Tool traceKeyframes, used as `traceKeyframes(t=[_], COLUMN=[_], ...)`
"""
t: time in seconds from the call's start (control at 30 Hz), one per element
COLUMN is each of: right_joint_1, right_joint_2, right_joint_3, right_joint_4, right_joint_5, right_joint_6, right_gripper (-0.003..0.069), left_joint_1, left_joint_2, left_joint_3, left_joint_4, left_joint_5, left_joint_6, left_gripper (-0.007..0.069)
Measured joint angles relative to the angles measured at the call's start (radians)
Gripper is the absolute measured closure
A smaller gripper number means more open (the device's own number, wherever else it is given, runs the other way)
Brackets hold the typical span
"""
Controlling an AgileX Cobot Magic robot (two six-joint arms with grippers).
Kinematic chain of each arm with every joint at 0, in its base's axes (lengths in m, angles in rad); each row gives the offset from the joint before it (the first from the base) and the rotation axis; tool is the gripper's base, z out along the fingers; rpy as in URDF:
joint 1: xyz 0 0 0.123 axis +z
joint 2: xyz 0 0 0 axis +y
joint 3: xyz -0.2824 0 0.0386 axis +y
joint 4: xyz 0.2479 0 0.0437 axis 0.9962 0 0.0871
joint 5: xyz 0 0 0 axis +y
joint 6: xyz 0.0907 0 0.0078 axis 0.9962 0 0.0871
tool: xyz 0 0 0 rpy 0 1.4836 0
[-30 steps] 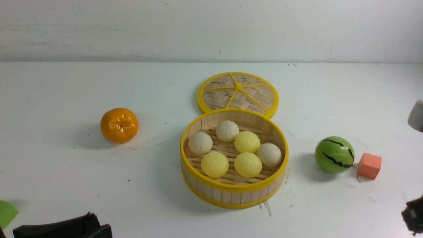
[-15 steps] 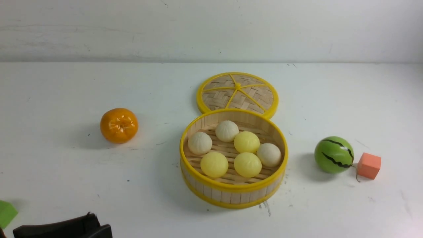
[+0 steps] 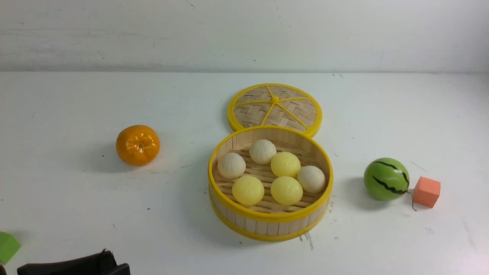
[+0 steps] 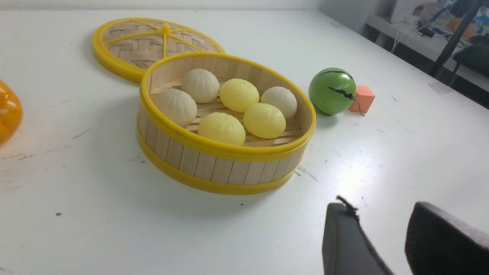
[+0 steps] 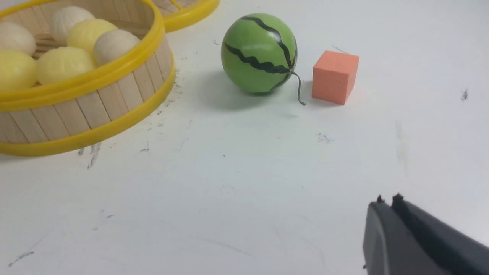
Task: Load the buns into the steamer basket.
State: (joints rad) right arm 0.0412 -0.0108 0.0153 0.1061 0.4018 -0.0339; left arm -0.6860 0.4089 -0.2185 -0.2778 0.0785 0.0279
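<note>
All six buns [image 3: 285, 164] sit inside the steamer basket [image 3: 270, 219], so the loading looks finished.

Three pale yellow and three beige-white ones rest on the slatted floor, none on the table [image 3: 76, 214] outside. The left gripper [image 4: 386, 233] hangs well above the table with its jaws parted and nothing between them; the right gripper [image 5: 386, 202] has its jaws pressed together on nothing, well apart from the watermelon ball [image 5: 259, 53] and the orange cube [image 5: 335, 76]. What is left to do well, I judge, is simply to keep both arms clear of the basket rim (a nudge could roll a bun out) and leave the lid [image 3: 275, 107] and the orange [image 3: 138, 144] alone. No brand, label or writing is readable on anything here.
</note>
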Motion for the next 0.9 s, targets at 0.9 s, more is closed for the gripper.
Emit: traceKeyframes(t=[0.9], right_joint_1=[-0.001], right_joint_2=[0.000], right_joint_3=[0.002], right_joint_4=[0.008], right_joint_5=[-0.007], right_joint_6=[0.001], right_gripper=[0.0636], left_joint_1=[0.431], left_joint_2=[-0.364], left_joint_3=[0.163], left_joint_4=[0.072], left_joint_5=[-0.041], left_joint_6=[-0.112], left_gripper=[0.0620])
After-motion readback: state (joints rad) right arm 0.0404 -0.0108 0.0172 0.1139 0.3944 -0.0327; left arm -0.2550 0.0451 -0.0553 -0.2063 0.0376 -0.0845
